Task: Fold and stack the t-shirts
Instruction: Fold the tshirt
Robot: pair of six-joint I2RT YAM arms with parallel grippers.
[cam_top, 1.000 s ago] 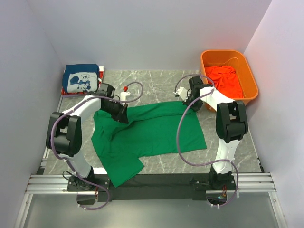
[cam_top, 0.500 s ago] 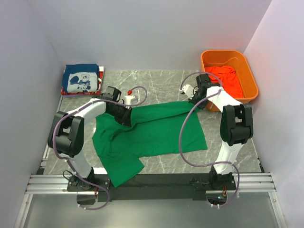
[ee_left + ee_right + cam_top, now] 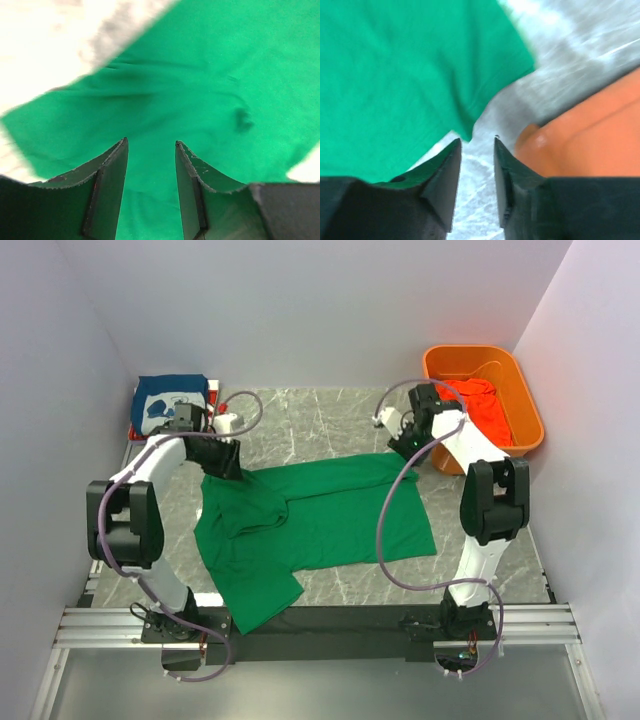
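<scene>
The green tee [image 3: 330, 520] lies spread on the counter [image 3: 330, 420], its long axis running left to right across the space between the two arms. Its far edge runs almost straight from one arm to the other. One part trails toward the near left edge, and the left end is bunched in loose folds. Which end is the neck I cannot tell.

The left claw [image 3: 150, 145] is over the tee's far left corner, its jaws partly apart with nothing between them; only green cloth shows below. The right claw [image 3: 477, 140] is at the tee's far right corner, also partly open and empty, above the cloth's pointed corner and bare counter, with the bin [image 3: 480, 352] just beside it.

A folded blue tee [image 3: 170, 405] sits on a red tee [image 3: 135, 430] in the far left corner. An orange tee [image 3: 490, 410] lies crumpled in the bin
</scene>
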